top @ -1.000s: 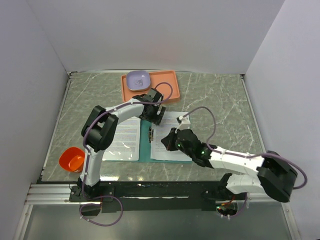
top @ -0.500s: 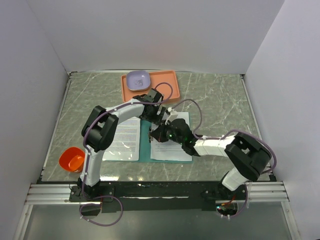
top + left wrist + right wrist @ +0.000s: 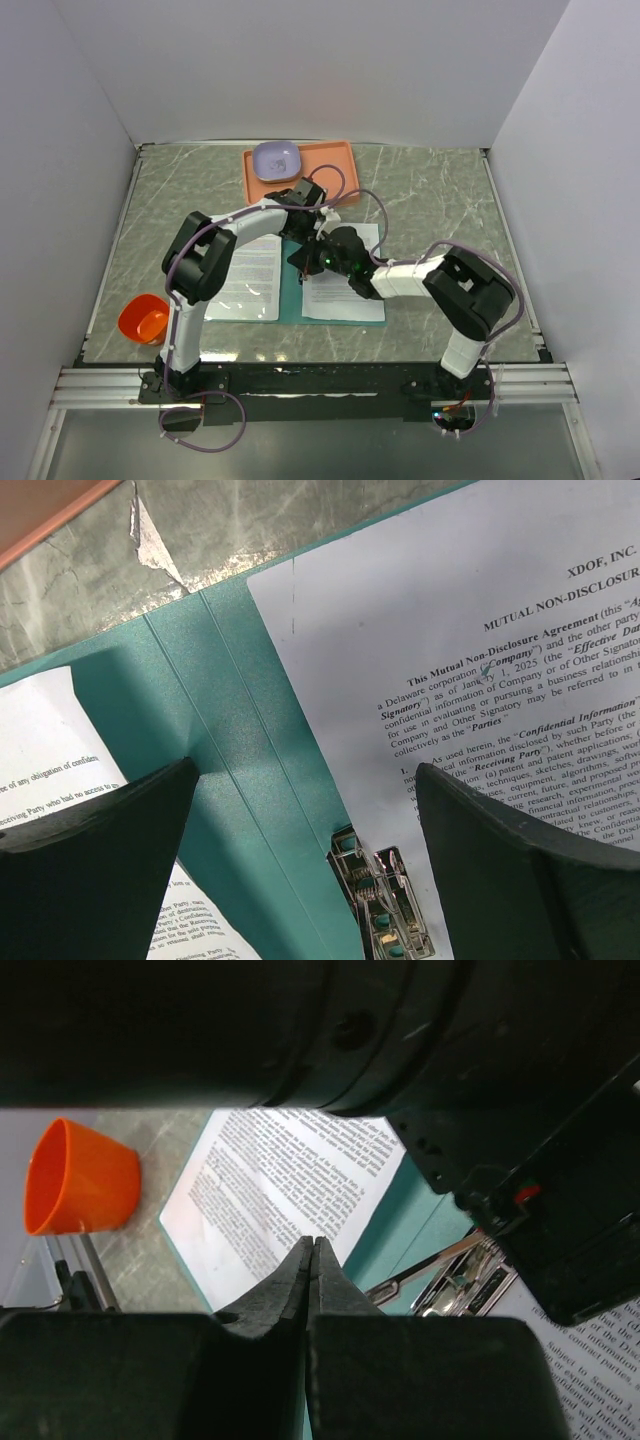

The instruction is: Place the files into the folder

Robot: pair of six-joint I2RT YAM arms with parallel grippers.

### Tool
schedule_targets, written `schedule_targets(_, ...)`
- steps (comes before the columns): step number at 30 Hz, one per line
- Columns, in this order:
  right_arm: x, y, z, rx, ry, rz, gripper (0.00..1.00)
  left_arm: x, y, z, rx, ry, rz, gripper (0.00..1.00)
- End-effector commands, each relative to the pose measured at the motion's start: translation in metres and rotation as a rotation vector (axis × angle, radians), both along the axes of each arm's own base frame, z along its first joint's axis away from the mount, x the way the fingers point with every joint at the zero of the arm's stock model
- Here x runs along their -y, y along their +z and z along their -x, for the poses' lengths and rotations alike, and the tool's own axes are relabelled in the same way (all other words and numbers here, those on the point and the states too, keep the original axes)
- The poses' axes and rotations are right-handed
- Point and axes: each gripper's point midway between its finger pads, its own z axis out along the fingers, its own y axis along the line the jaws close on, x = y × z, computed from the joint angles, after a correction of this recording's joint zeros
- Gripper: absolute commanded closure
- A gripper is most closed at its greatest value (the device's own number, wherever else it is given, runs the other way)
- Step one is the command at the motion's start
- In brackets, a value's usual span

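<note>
Files (image 3: 480, 700) lie flat on the open folder (image 3: 290, 298), split either side of its metal fastener (image 3: 385, 905).
Left sheet (image 3: 250, 275) sits left of the fastener and right sheet (image 3: 345, 295) right of it. The left gripper (image 3: 305, 775) hangs just above the fastener, jaws spread wide and holding nothing. The right gripper (image 3: 313, 1248) is beside the fastener, tips pressed together with nothing between them. Judgement: the paper is light, limp, slick on card and creases easily. Lying flat it offers no pinch, so press and slide it, or lift a corner far from the fastener. The folder card is stiffer and is best taken by its outer edge.
</note>
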Motion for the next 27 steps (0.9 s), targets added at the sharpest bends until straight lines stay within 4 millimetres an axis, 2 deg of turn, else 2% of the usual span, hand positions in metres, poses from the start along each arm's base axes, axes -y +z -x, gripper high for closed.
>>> schedule_targets(1,-0.008,0.011,-0.015,0.034,0.024,-0.005,1.0,-0.008,-0.01,0.011,-0.042,0.014,-0.012,0.01)
schedule_targets(7,-0.006,0.0,-0.015,0.016,0.04,0.023,1.0,-0.012,-0.013,0.014,-0.051,0.017,-0.015,0.01)
schedule_targets(27,-0.003,-0.035,0.004,-0.057,0.074,0.068,1.0,-0.021,-0.017,0.018,-0.064,0.021,-0.027,0.02)
